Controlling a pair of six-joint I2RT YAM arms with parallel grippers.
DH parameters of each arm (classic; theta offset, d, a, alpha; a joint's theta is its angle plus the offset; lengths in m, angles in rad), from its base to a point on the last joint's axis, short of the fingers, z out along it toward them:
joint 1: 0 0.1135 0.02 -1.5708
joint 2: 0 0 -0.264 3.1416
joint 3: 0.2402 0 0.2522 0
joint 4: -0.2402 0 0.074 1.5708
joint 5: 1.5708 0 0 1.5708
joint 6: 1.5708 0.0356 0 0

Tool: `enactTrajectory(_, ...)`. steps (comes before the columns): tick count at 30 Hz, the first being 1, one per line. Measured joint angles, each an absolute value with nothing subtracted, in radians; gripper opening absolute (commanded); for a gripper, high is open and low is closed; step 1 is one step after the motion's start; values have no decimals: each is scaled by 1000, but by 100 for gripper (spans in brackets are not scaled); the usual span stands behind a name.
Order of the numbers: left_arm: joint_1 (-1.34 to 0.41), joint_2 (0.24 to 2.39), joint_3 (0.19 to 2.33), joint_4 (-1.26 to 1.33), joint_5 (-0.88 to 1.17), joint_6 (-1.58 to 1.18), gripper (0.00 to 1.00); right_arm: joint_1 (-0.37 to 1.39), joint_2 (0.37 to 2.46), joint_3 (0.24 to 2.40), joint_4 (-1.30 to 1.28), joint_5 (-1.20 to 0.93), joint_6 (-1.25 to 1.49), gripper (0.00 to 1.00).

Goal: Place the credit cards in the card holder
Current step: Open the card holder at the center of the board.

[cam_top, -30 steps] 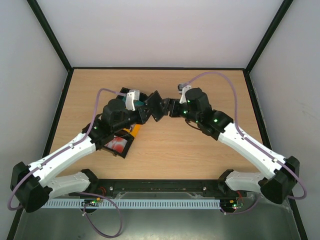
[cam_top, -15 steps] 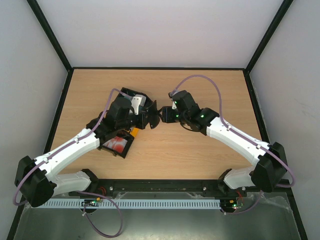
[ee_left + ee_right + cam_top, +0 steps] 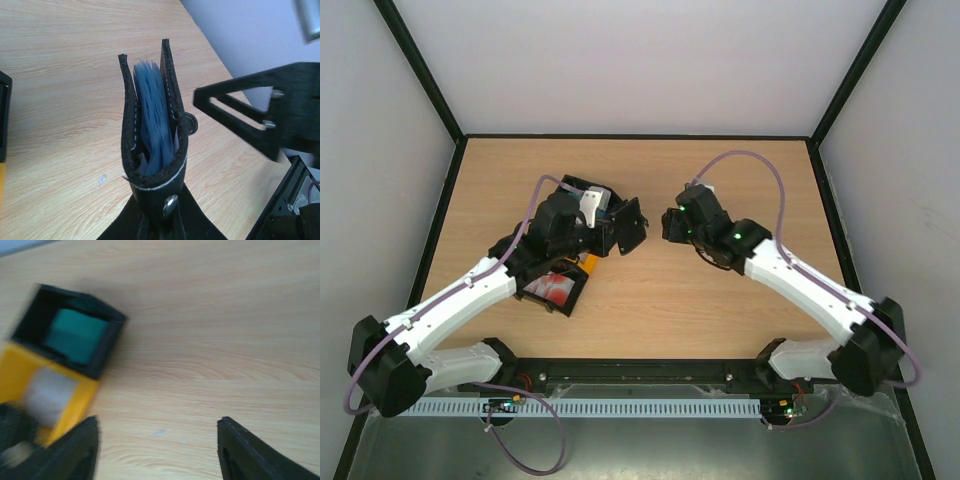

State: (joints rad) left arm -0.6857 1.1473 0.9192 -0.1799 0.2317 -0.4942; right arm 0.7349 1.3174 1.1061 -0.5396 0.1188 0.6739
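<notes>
My left gripper (image 3: 613, 234) is shut on the spine of the black card holder (image 3: 631, 224) and holds it above the table. In the left wrist view the card holder (image 3: 150, 125) stands edge-up, slightly spread, with bluish sleeves or cards inside, and the left gripper (image 3: 162, 222) clamps its snap end. My right gripper (image 3: 670, 223) is open and empty, a short gap to the right of the holder; it also shows in its own wrist view (image 3: 157, 437). Teal cards (image 3: 75, 336) lie in a black tray, and pale cards (image 3: 47, 394) in a yellow tray.
Red-and-white cards (image 3: 552, 290) lie in a black tray (image 3: 572, 301) under the left forearm. The yellow tray (image 3: 589, 264) and another black tray (image 3: 582, 185) sit beside the left wrist. The right gripper's fingers (image 3: 240, 122) show at the right of the left wrist view.
The right gripper has pulled back to the right, away from the card holder, and is open. The left gripper still holds the holder in about the same place.
</notes>
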Motion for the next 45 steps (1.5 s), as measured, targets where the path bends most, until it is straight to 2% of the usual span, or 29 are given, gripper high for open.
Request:
enactTrajectory(5,-682,1147,919,-191,239,-479,3,735,1154,1037,-384,-104,650,66)
enactTrajectory(8,-677,1147,921,-208,260,-472,3,736,1129,1016,-289,-208,664,62)
enactTrajectory(12,-673,1147,937,-224,297,-463,3,740,1173,1016,-240,-261,666,48)
enactTrajectory(16,-672,1147,944,-225,324,-457,3,741,1238,1016,-249,-290,658,26)
enactTrajectory(21,-661,1148,944,-240,338,-457,3,741,1254,1005,-257,-288,660,4)
enactTrajectory(26,-654,1153,944,-245,347,-457,5,741,1253,987,-260,-257,676,2)
enactTrajectory(28,-651,1158,944,-248,351,-457,13,741,1252,986,-264,-248,679,2)
enactTrajectory(34,-644,1161,937,-245,345,-466,77,742,1230,985,-310,-222,686,2)
enactTrajectory(35,-643,1161,929,-238,341,-464,92,742,1224,984,-324,-217,690,2)
enactTrajectory(36,-643,1162,912,-222,336,-474,99,742,1218,983,-342,-211,696,2)
enactTrajectory(45,-643,1183,682,-144,210,-541,100,742,1193,823,-451,-212,789,2)
